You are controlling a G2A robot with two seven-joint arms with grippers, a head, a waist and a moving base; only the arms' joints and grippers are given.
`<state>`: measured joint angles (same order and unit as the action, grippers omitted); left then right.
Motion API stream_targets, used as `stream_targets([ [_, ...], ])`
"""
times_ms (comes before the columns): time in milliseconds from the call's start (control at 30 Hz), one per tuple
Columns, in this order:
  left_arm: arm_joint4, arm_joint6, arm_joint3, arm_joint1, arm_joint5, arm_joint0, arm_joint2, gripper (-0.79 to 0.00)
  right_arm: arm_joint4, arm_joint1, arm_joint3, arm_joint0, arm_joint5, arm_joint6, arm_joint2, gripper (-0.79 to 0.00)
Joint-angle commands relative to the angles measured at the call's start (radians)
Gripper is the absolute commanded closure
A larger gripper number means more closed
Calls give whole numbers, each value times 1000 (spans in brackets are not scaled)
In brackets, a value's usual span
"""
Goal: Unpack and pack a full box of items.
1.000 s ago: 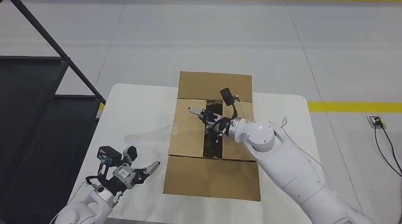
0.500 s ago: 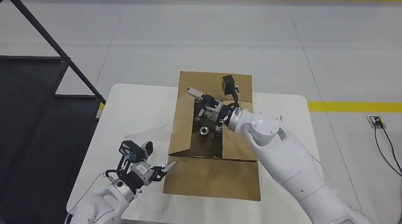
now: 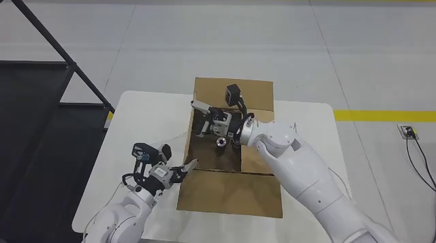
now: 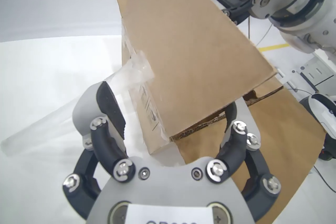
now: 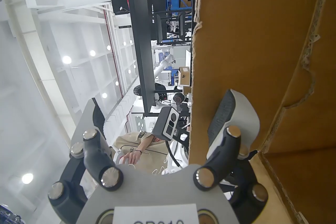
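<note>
Top view: white worktop (image 3: 139, 131) stretches wide to the left. The left hand (image 3: 185, 169), spread and holding nothing, sits at the near-left corner of the brown cardboard box (image 3: 230, 194) mid-worktop. The right hand (image 3: 201, 116), parted and unclamped, is on the inner side of the raised left flap (image 5: 249, 25).

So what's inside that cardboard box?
The cardboard box's opening is dark; one small shiny round item shows. The right tool and a raised flap cover the rest.
</note>
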<state>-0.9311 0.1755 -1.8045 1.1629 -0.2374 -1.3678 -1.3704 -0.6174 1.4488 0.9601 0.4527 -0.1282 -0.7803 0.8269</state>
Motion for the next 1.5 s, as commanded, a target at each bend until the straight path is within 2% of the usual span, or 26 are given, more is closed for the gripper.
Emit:
stream_targets([
  [0, 13, -19, 0, 2, 15, -7, -5, -785, 0, 2, -7, -1, -15, -15, 4, -785],
  [167, 52, -62, -4, 2, 29, -35, -38, -785, 33, -4, 1, 7, -45, -30, 30, -785],
  [300, 65, -77, -13, 1, 36, -59, -73, -785, 101, -21, 42, 39, -90, 11, 74, -785],
  [600, 90, -112, -17, -5, 44, -129, -169, -785, 230, -99, 221, 191, -112, 12, 282, -785],
  [833, 135, -78, 41, -9, 37, -136, -225, -785, 258, -138, 335, 296, -87, -3, 415, -785],
  [1167, 138, -5, 135, -13, 4, -106, -239, -785, 263, -173, 463, 409, -101, -33, 548, -785],
  [1333, 138, 1, 131, -15, 1, -103, -253, -785, 256, -182, 481, 430, -92, -40, 578, -785],
  [1467, 142, -12, 78, -18, -17, -122, -279, -785, 262, -188, 480, 435, -89, -45, 591, -785],
])
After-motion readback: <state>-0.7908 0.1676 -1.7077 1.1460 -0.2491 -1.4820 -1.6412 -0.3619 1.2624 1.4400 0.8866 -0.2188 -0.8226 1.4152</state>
